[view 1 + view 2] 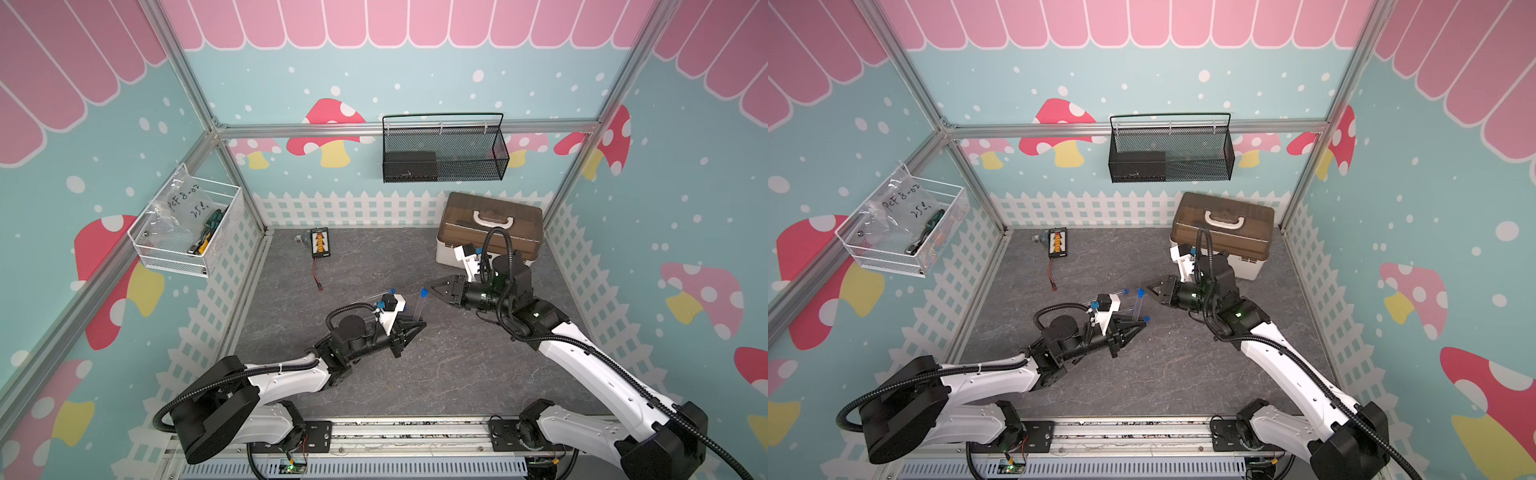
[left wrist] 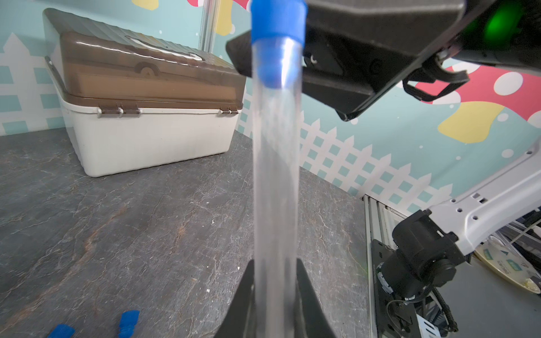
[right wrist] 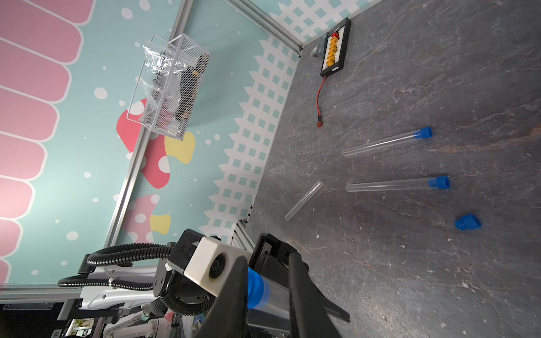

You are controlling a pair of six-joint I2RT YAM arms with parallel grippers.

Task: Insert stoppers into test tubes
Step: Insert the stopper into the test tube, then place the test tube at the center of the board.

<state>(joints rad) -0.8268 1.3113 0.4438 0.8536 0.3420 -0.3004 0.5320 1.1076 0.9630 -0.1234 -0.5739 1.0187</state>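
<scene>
Left gripper (image 1: 417, 325) gripped an upright tube (image 1: 419, 306) at frame centre, right gripper (image 1: 432, 286) just beside its blue stopper (image 1: 423, 293); two stoppered tubes (image 3: 386, 142), one open tube (image 3: 304, 200) and a loose stopper (image 3: 467, 222) lay on the table (image 1: 374, 257).

The left gripper (image 1: 417, 325) is clamping an upright test tube (image 1: 419, 308), its blue stopper (image 1: 423, 292) sitting just beside the right gripper (image 1: 432, 288).

Toolbox (image 1: 490, 232) behind right arm; charger board (image 1: 319, 242) rear left.
</scene>
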